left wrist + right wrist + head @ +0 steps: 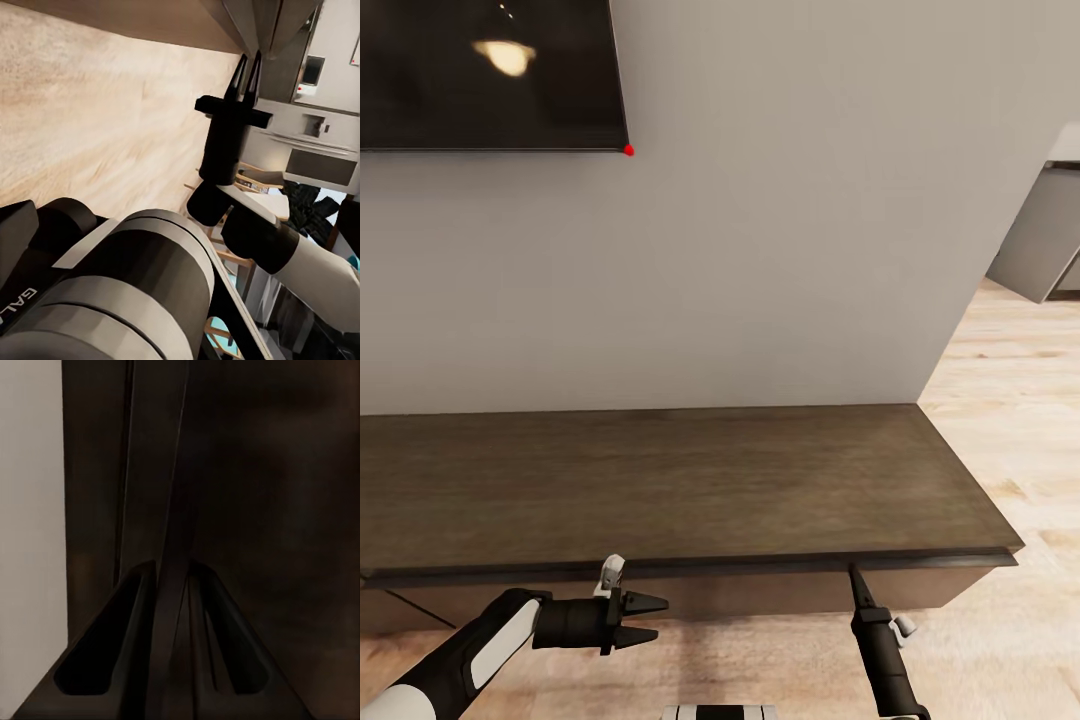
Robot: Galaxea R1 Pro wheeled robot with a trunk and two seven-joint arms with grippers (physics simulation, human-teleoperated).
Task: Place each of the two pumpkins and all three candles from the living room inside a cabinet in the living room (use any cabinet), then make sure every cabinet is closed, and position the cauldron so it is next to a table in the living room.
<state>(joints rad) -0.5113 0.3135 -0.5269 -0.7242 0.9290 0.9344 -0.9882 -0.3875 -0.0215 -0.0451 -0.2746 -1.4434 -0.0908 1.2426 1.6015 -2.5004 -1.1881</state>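
Long, low dark brown cabinet (660, 480) against a pale wall, long axis running side to side across the head view, top bare. Right gripper (853, 575) pressed up under the front lip near the cabinet's right end, fingers pointing straight at the drawer front; in the right wrist view, both fingers (135, 637) drawn close around a thin dark vertical edge, apparently clenched on that lip, though too dim to be sure. Left gripper (650, 619) hanging just in front of the drawer front, pointing sideways toward the right arm, jaws slightly apart, holding nothing. Right arm clearly nearer for any pull or push on the drawer. Drawer front mostly hidden beneath the overhanging top; open or closed, hard to judge.
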